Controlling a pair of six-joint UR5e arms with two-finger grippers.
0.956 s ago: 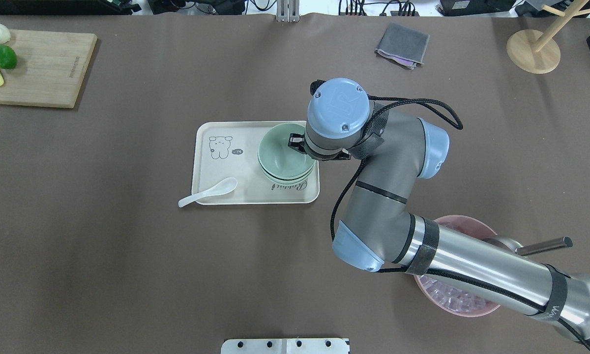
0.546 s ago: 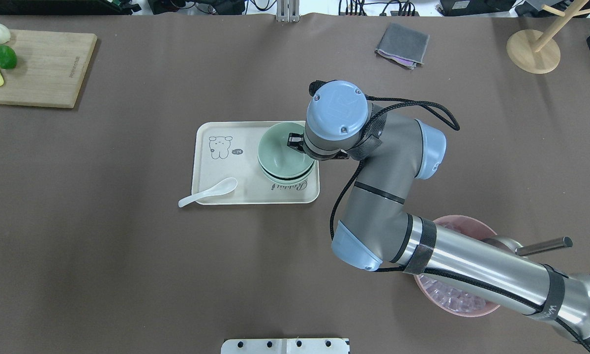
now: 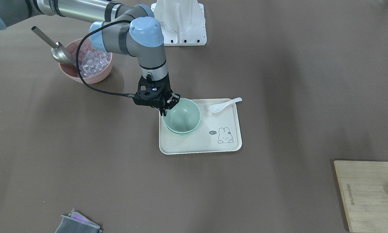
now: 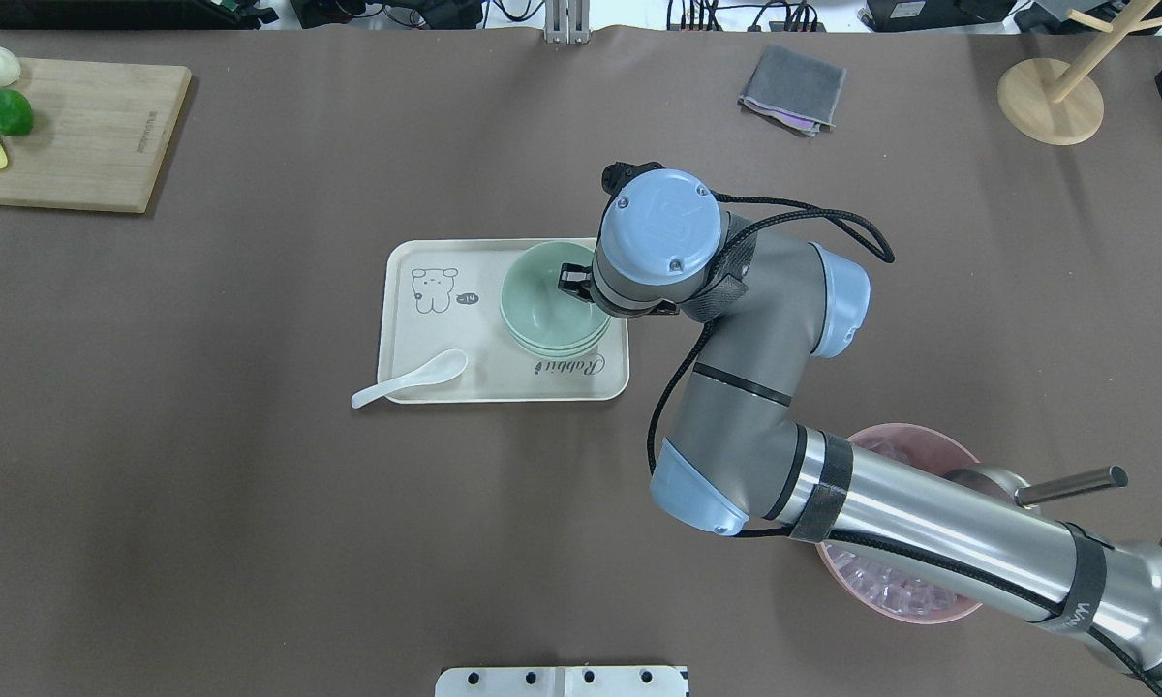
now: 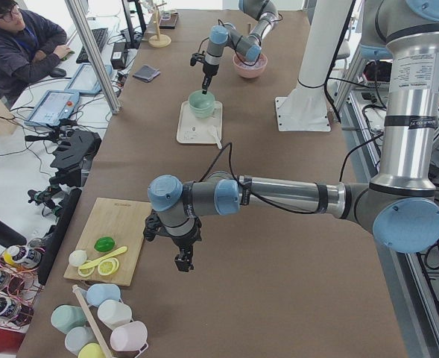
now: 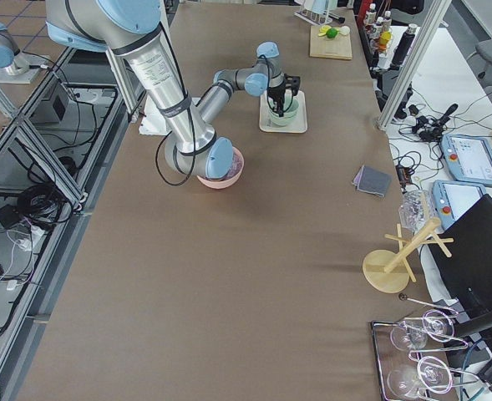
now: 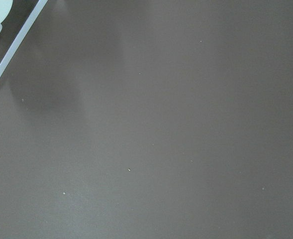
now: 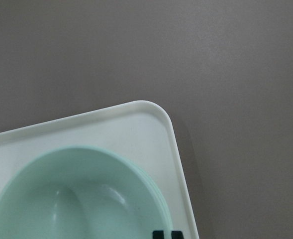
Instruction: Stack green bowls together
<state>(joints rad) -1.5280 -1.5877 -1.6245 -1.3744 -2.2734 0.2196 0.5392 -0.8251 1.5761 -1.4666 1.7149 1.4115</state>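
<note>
Three pale green bowls (image 4: 540, 308) sit nested in one stack on the right part of the cream tray (image 4: 484, 379). The stack also shows in the front view (image 3: 183, 118) and the right wrist view (image 8: 76, 199). My right gripper (image 4: 573, 282) points down over the stack's right rim, its fingers astride the top bowl's rim (image 3: 166, 110), shut on it. My left gripper (image 5: 182, 262) hangs over bare table far off to the left, seen only in the exterior left view; I cannot tell if it is open or shut.
A white spoon (image 4: 412, 378) lies at the tray's front left corner. A pink bowl of clear cubes (image 4: 915, 600) with a metal scoop (image 4: 1070, 481) stands under my right arm. A cutting board (image 4: 77, 136), a grey cloth (image 4: 792, 89) and a wooden stand (image 4: 1051, 102) lie along the far edge.
My right gripper has moved slightly left and down with the top bowl. That bowl has sunk into the stack, which now looks more evenly nested.
</note>
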